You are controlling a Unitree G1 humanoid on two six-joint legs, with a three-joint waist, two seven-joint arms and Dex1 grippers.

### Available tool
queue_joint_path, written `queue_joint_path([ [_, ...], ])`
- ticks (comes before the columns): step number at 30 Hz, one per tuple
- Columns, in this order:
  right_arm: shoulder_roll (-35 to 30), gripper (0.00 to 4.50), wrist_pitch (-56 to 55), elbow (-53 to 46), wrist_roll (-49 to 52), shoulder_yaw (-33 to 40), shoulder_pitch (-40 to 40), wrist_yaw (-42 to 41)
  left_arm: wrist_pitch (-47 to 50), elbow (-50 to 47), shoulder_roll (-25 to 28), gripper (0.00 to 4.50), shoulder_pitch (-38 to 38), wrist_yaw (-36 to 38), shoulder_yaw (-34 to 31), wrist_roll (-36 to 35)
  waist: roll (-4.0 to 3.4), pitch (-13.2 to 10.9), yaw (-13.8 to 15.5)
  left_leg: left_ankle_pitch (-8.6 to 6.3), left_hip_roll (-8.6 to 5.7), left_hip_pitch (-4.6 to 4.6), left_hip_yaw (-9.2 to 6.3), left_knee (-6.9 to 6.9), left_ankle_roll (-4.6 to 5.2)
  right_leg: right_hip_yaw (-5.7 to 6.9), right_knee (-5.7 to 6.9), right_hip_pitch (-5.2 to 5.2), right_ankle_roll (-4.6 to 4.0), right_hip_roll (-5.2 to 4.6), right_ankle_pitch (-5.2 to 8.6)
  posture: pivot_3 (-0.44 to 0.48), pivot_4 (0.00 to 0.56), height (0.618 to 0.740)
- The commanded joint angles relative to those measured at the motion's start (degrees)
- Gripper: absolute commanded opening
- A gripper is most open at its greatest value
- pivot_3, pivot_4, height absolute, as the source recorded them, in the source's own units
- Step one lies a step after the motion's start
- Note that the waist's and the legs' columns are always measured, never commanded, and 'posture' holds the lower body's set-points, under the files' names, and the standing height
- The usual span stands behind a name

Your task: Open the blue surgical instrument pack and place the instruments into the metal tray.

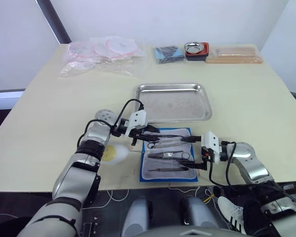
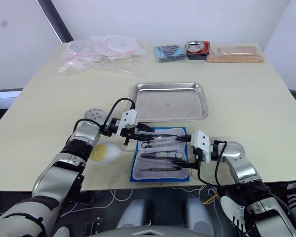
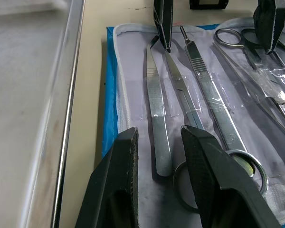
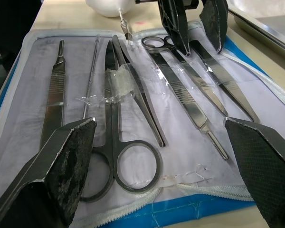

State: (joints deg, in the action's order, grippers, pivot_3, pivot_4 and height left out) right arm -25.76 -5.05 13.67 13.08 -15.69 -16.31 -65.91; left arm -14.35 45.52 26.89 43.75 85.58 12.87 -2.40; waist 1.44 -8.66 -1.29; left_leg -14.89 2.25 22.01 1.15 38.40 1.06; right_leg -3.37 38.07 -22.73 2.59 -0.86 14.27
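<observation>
On the near edge of the table (image 1: pixel 49 98), the blue surgical instrument pack (image 1: pixel 168 162) lay unzipped and flat, its pale lining up, just on my side of the metal tray (image 1: pixel 173 102), which held nothing. The instruments (image 4: pixel 133 114) sat in a row under clear pocket strips. My left gripper (image 3: pixel 156 156) was low over the tray-side end of the pack, fingers parted a little and empty, straddling the tweezers (image 3: pixel 157 118). My right gripper (image 4: pixel 161 156) hovered at the opposite end, fingers spread wide and empty. To my judgement, the step in hand was lifting a first tool: I should close on one shaft only and draw it lengthwise out of its strip, lest the lining lift with it. Both forearms reached inward, wrists level and turned toward each other across the pack.
</observation>
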Motion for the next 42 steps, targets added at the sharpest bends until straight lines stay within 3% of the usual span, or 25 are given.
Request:
queue_joint_path([
  [1, -0.76, 4.5, 1.79, 4.32, -4.87, -1.97, 1.9, 2.05, -0.25, 0.08, 1.08, 1.54, -0.51, -0.55, 1.18, 1.97, 0.0, 0.01, -0.11, 0.0, 0.0, 0.0, 0.0, 0.0, 0.0, 0.0, 0.0, 0.0, 0.0, 0.0, 0.0, 0.0, 0.15, 0.74],
  [5, -0.99, 4.5, 2.14, 4.24, -4.94, -2.19, 2.13, 1.97, 0.8, 0.24, 1.12, 1.54, -0.58, -1.46, 1.38, 2.15, 0.0, 0.02, -0.21, 0.0, 0.0, -0.02, -0.01, -0.01, 0.0, 0.0, 0.0, 0.01, 0.01, 0.0, 0.01, 0.0, 0.15, 0.74],
  [6, -1.0, 4.5, 2.4, 4.21, -4.86, -2.22, 2.14, 1.89, 1.12, 0.28, 1.17, 1.12, -0.6, -1.47, 1.51, 2.24, 0.0, 0.02, -0.22, 0.0, 0.0, -0.02, -0.01, -0.01, 0.0, 0.0, 0.0, 0.02, 0.03, 0.0, 0.02, 0.0, 0.15, 0.74],
  [8, -1.14, 4.5, 2.8, 4.0, -4.83, -2.33, 2.25, 1.73, 1.02, 0.1, 1.32, 0.8, -0.71, -1.49, 1.71, 2.42, 0.0, 0.02, -0.27, 0.0, 0.0, -0.02, -0.01, -0.01, 0.0, 0.0, 0.0, 0.02, 0.05, 0.0, 0.04, 0.0, 0.15, 0.74],
  [9, -1.25, 4.5, 3.02, 3.93, -4.81, -2.41, 2.3, 1.58, 1.29, -0.08, 1.26, 0.28, -0.83, -1.37, 1.6, 2.08, 0.0, 0.03, -0.3, 0.0, 0.0, -0.02, -0.01, -0.01, 0.0, 0.0, 0.0, 0.02, 0.06, 0.0, 0.04, 0.0, 0.15, 0.74],
  [10, -1.32, 4.5, 3.16, 3.9, -4.81, -2.47, 2.33, 1.49, 1.51, -0.2, 1.2, 0.04, -0.92, -1.31, 1.51, 1.8, 0.0, 0.03, -0.35, 0.0, 0.0, -0.02, -0.01, -0.01, 0.0, 0.0, 0.0, 0.02, 0.06, 0.0, 0.05, 0.0, 0.15, 0.74],
  [20, -1.67, 4.5, 3.89, 4.46, -5.21, -3.16, 2.18, 0.93, 3.06, -2.8, 1.82, 0.04, -1.4, -1.99, 0.86, 1.06, 0.0, 0.06, -0.59, 0.0, 0.0, -0.03, -0.01, -0.02, 0.0, 0.0, -0.01, 0.03, 0.05, -0.02, 0.07, 0.0, 0.15, 0.74],
  [42, -3.33, 4.5, 12.34, 3.77, -7.06, -7.15, 1.75, 1.16, 19.15, -19.02, 7.66, 0.04, 2.0, -1.0, 2.83, 1.86, 0.02, 0.06, -1.03, 0.0, 0.02, -0.03, -0.01, -0.06, 0.0, -0.02, -0.03, 0.02, -0.03, -0.01, 0.21, 0.0, 0.15, 0.74],
])
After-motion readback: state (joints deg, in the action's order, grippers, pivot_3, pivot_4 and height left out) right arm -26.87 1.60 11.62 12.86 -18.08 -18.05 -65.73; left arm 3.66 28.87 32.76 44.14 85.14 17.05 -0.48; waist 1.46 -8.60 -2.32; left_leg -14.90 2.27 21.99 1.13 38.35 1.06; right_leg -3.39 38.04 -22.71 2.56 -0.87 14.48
